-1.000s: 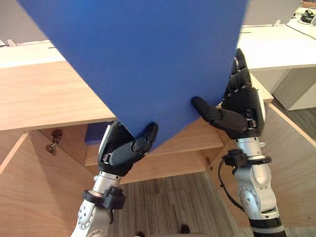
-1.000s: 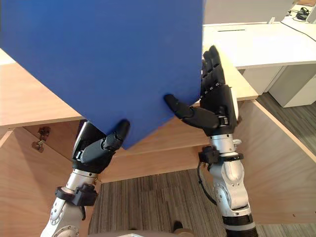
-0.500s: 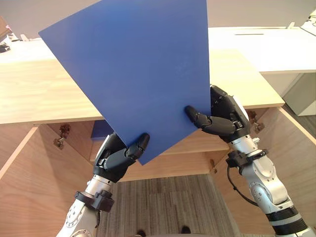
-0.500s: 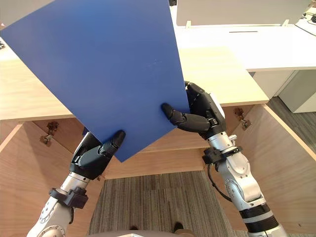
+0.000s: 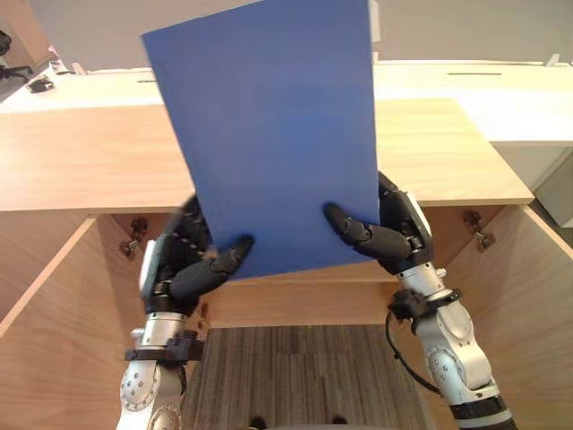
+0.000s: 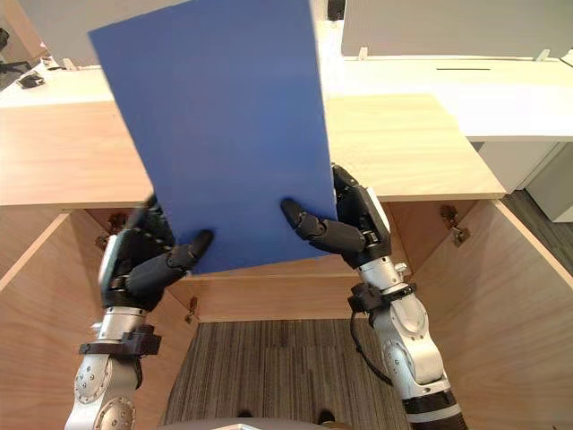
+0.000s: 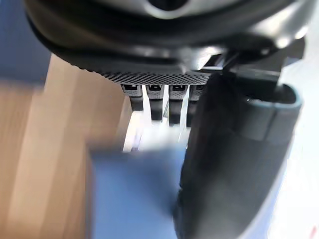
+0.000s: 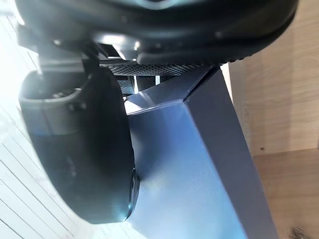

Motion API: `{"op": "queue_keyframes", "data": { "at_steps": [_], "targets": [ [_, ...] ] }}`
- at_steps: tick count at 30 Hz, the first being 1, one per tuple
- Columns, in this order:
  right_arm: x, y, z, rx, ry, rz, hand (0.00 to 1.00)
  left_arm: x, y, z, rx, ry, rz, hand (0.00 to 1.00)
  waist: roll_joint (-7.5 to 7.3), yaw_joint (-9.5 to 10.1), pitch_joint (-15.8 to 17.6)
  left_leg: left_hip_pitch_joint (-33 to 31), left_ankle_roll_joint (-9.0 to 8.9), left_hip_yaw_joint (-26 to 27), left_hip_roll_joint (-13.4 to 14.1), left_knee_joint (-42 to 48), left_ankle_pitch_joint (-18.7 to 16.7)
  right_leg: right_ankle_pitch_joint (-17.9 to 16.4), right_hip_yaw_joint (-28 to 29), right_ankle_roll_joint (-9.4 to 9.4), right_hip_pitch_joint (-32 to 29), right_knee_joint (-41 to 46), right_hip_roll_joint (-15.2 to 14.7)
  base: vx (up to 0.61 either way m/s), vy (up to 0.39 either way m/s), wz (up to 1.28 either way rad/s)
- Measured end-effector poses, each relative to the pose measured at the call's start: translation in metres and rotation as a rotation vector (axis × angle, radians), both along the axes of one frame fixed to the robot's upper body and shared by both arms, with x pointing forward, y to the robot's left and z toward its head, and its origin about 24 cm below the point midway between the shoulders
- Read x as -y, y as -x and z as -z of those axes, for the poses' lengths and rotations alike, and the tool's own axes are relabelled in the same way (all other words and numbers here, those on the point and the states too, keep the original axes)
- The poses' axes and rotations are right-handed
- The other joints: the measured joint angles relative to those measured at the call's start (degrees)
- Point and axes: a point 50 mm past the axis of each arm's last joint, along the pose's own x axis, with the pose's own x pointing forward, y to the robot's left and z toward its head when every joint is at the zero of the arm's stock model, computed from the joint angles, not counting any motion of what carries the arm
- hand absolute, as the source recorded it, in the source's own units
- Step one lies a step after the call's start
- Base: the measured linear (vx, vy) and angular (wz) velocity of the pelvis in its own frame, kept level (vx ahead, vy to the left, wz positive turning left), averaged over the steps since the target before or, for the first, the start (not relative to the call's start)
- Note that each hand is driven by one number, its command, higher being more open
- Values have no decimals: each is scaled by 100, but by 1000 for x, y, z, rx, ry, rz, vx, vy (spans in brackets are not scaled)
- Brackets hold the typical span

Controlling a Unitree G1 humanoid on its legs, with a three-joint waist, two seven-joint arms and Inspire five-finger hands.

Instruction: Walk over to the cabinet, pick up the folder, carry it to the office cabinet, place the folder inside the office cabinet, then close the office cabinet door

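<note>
Right hand pinched the folder; I'd squared it upright before the cabinet, ready, I judged, for shelving.

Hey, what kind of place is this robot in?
Probably an office: a wooden cabinet with its doors open, white desks behind it, striped grey carpet, and a blue folder held by the right hand.
</note>
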Motion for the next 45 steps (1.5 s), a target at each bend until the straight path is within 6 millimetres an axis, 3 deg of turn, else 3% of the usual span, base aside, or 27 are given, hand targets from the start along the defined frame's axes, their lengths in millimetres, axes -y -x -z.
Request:
{"op": "queue_keyframes", "data": {
  "at_steps": [2, 4, 5, 7, 11, 13, 15, 16, 17, 20, 23, 26, 29, 31, 33, 34, 37, 41, 45],
  "targets": [
    [7, 2, -6, 28, -44, 62, 0, -16, 7, 16, -71, 25, -148, 100, 0, 1, -1, 1, -7, -24, -6, -50, 30, 0, -28, 0, -8, 0, -3, -35, -17, 6],
    [17, 5, -15, 68, -82, 142, 0, -37, 23, 47, -220, 64, -303, 100, -1, 1, -5, 1, -9, -34, -10, -60, 33, 0, -43, 1, -12, 0, -9, -13, -7, 2],
    [19, 6, -17, 79, -83, 159, 0, -41, 28, 57, -267, 72, -332, 100, -2, 0, -8, 1, -9, -34, -12, -64, 33, 0, -45, 1, -14, -1, -10, 0, 0, 0],
    [22, 7, -19, 97, -55, 201, 0, -46, 45, 97, -463, 95, -381, 100, -5, -3, -25, 0, -8, -33, -19, -85, 34, -6, -47, 9, -27, -2, -21, 0, 0, 0],
    [7, 4, -12, 76, 66, 176, 0, -36, 75, 159, -839, 37, -282, 100, -15, -29, -36, -48, -5, -2, -12, -156, 70, -10, -15, 16, -132, -1, -26, -18, -10, -4],
    [-16, 0, 8, 5, 170, 61, 0, -22, 94, 195, -1082, -6, -149, 100, -41, -48, -21, -193, -3, 39, -7, -84, 71, -9, 35, 14, -293, 49, -38, -25, -7, -9],
    [-32, -6, 23, -38, 260, -18, 0, -12, 97, 207, -1168, -38, -67, 100, -64, -46, 119, -479, 4, 55, 9, 223, -24, -20, 75, -3, -538, 242, -50, -49, 9, -6],
    [-42, -12, 28, -40, 334, -58, 0, -7, 90, 210, -1175, -48, -27, 100, -75, -29, 347, -767, -1, 51, 57, 618, -160, -50, 84, -38, -752, 472, -48, -139, -15, -5],
    [-55, -23, 33, -34, 450, -104, 0, -5, 69, 207, -1136, -61, 10, 100, -61, 17, 755, -1391, 21, 32, 156, 1399, -410, -168, 101, -73, -1249, 955, -25, -225, -38, -2],
    [-72, -35, 44, -13, 665, -162, 0, -6, 41, 200, -1073, -92, 18, 100, 61, 82, 1473, -2384, 21, -16, 316, 2644, -839, -587, 119, -86, -2210, 2113, -7, -288, -19, -2],
    [-72, -37, 53, -29, 764, -153, 0, -7, 29, 194, -1020, -76, 5, 100, 121, 114, 1777, -3110, 32, -36, 368, 3430, -1129, -934, 169, -80, -3002, 3021, -51, -197, 24, -2],
    [-70, -51, 48, -34, 778, -100, 0, -4, -5, 179, -913, -94, -1, 100, 253, 153, 2156, -4022, 81, -77, 516, 4369, -1399, -1144, 245, -75, -3921, 3895, -44, -186, 28, -12],
    [-74, -65, 26, -15, 637, -28, 0, 2, -32, 163, -817, -89, 1, 100, 281, 162, 2176, -5030, 123, -113, 614, 5077, -1556, -1305, 286, -69, -4938, 4610, -44, -160, 14, -8],
    [-72, -79, -5, 7, 405, 55, 0, 0, -51, 140, -701, -125, 9, 100, 336, 231, 2308, -5707, 118, -246, 665, 5688, -1717, -1519, 231, -87, -5565, 5237, -67, -134, -18, 11],
    [-62, -87, -24, 11, 240, 110, 0, 6, -58, 128, -643, -125, 24, 100, 365, 335, 2337, -6007, 97, -299, 646, 5907, -1761, -1623, 210, -96, -5857, 5521, -127, -79, -33, 21],
    [-50, -95, -46, 34, 90, 171, 0, 12, -59, 115, -577, -122, 43, 100, 381, 402, 2404, -6225, 94, -352, 600, 6050, -1770, -1704, 187, -106, -6073, 5743, -189, -68, -56, 25],
    [-24, -103, -87, 105, -169, 265, 0, 27, -47, 98, -476, -109, 99, 100, 392, 536, 2416, -6635, 75, -399, 562, 6257, -1787, -1805, 162, -127, -6484, 6033, -267, -46, -77, 18],
    [1, -106, -120, 163, -373, 345, 0, 40, -39, 92, -436, -70, 148, 100, 445, 631, 2443, -6815, 60, -400, 558, 6370, -1800, -1902, 141, -151, -6670, 6218, -319, -2, -68, 7],
    [9, -115, -143, 166, -490, 361, 0, 43, -39, 88, -408, -29, 143, 100, 455, 638, 2447, -6885, 58, -409, 581, 6367, -1799, -1918, 99, -173, -6754, 6247, -321, -7, -76, 1]
  ]
}}
